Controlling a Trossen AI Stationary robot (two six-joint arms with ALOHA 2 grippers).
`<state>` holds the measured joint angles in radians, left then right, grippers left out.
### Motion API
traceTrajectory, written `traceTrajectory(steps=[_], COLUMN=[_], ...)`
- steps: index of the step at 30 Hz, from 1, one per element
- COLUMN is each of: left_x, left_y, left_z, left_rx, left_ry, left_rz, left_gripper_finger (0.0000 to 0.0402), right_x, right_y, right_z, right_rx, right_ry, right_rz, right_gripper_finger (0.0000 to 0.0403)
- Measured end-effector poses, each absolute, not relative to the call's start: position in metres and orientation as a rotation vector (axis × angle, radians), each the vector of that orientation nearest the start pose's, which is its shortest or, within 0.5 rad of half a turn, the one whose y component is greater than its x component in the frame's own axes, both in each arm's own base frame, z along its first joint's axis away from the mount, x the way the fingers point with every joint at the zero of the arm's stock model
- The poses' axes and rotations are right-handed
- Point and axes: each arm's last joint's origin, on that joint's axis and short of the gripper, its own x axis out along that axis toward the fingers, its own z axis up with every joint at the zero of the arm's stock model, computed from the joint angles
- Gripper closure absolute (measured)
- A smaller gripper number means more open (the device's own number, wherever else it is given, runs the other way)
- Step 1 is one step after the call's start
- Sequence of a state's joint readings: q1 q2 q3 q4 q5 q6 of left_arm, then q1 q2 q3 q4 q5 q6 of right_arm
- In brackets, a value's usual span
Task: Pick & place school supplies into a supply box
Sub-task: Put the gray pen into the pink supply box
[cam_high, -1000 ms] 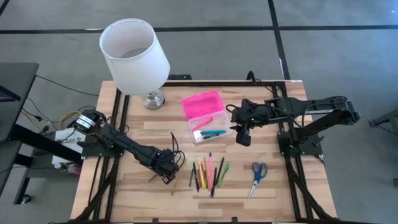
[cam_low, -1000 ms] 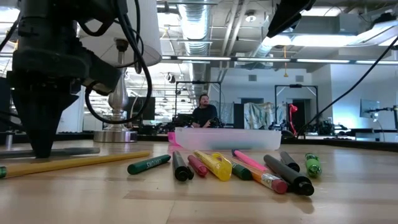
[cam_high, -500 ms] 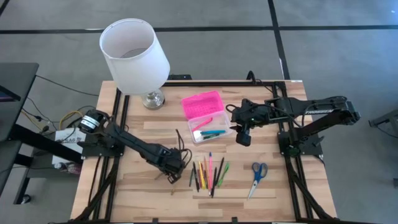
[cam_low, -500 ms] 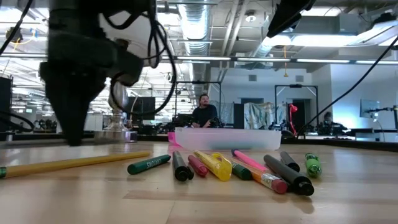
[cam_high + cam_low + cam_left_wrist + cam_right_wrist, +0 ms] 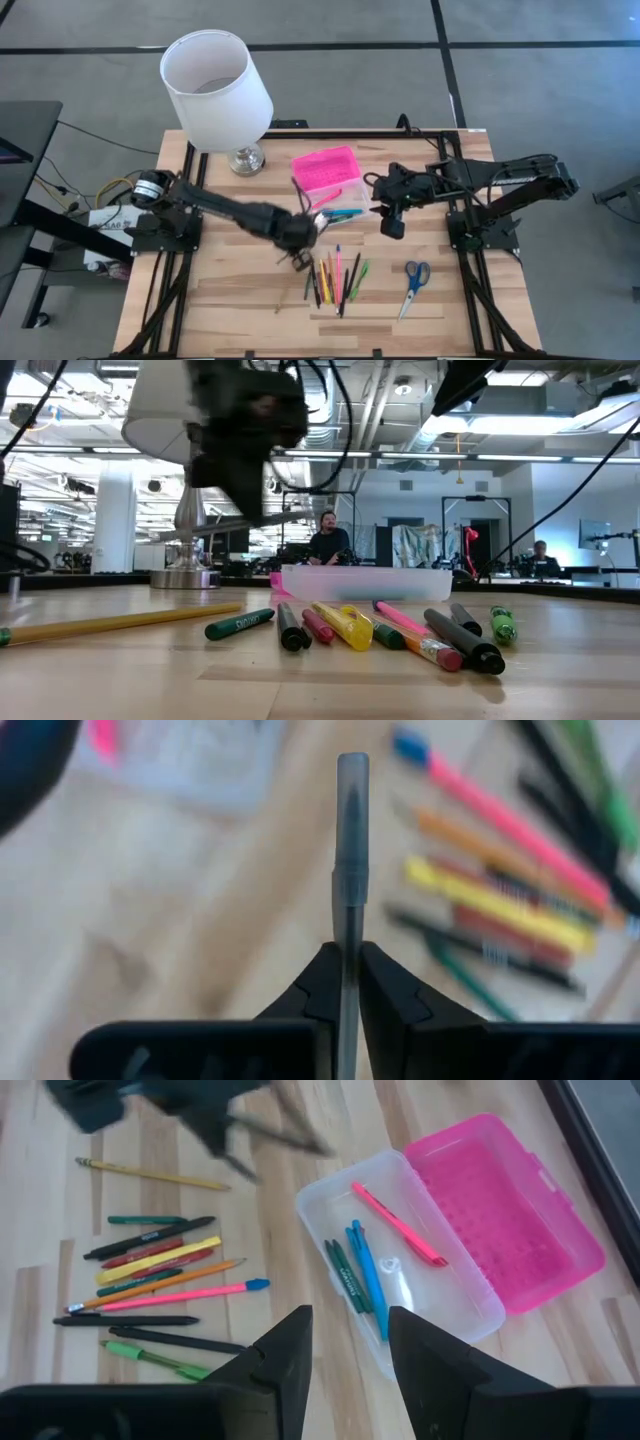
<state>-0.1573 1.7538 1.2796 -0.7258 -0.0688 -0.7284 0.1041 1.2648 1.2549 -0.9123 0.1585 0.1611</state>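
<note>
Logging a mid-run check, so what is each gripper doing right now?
Left gripper: shut on a grey pen, above the table.
Right gripper: part open, empty, hovering just right of the supply box.

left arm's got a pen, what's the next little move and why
Probably carry the pen a bit farther, over the open box's clear base, then let go. The left gripper is shut on it and hangs off the table beside the box, not yet above it. The right gripper waits part open just right of the box.
</note>
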Motion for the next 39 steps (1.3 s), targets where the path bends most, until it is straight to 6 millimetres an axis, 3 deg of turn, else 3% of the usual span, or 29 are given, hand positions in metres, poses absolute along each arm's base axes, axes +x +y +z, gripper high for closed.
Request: traceTrajectory(steps=[8,14,22,30,39], left_x=[0.371,0.374,0.383,0.405,0.410], left_y=[0.026,0.059,0.073,0.077,0.086], left_z=[0.236,0.241,0.241,0.204,0.210], left_rx=[-0.514,-0.493,-0.419,-0.443,-0.392], left_ry=[0.894,0.803,0.702,0.750,0.753], left_rz=[0.376,0.393,0.408,0.364,0.359], left_gripper_finger=[0.0391,0.0390,0.0390,0.0390,0.0390], right_x=[0.244,0.243,0.244,0.244,0.244], right_y=[0.027,0.032,0.028,0.021,0.022], right_z=[0.337,0.337,0.337,0.337,0.320], right_rx=[0.055,0.053,0.028,0.030,0.045], right_ry=[0.895,0.893,0.890,0.888,0.931], right_rz=[-0.118,-0.105,-0.131,-0.150,-0.162], right_gripper_finger=[0.0276,0.0276,0.0276,0.0276,0.0276])
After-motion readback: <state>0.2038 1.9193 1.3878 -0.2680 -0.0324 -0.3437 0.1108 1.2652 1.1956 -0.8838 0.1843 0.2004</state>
